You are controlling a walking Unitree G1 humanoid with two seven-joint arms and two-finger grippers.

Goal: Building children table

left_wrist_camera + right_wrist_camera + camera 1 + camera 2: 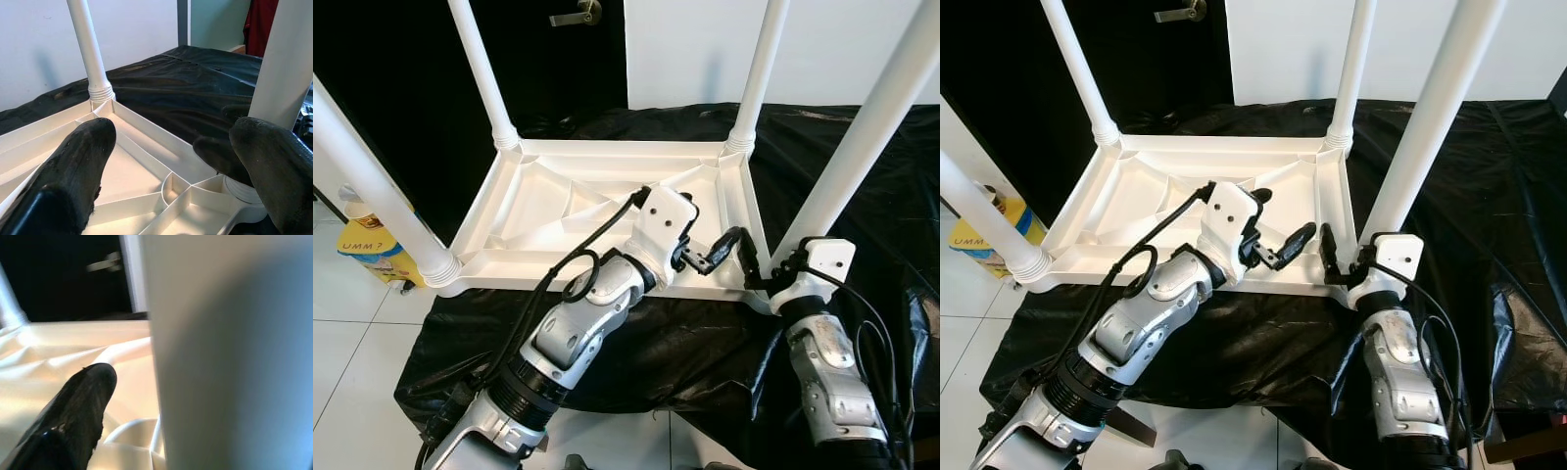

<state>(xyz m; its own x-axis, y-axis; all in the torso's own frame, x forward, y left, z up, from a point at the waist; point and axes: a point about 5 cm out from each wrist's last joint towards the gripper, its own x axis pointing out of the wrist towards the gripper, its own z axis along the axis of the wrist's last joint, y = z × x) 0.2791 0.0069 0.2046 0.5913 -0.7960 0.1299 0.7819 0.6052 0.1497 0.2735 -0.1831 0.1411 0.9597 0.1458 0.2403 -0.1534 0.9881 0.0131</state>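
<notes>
Inspecting from the largest item down, we find the children's table (607, 211) lying upside down on a black sheet (685, 343) spread over the floor, its ribbed underside facing up. All four white legs appear seated in their corner sockets and stand upright.

The near-right leg (862, 147) is the one in hand. The right claw (1337, 257) sits at its base, one finger against the tray side of the leg; from the right wrist view the leg fills the space beside that finger, but we cannot tell whether the claw is closed on it.

The left claw (729, 250) hovers over the near-right corner of the tray, spread wide and holding nothing, with the leg's threaded collar (239, 188) ahead of it.

We judge the work to be at the final-leg seating stage. The next move likely calls for a firm grasp low on that leg and turning or pressing it home while the tray is steadied.
</notes>
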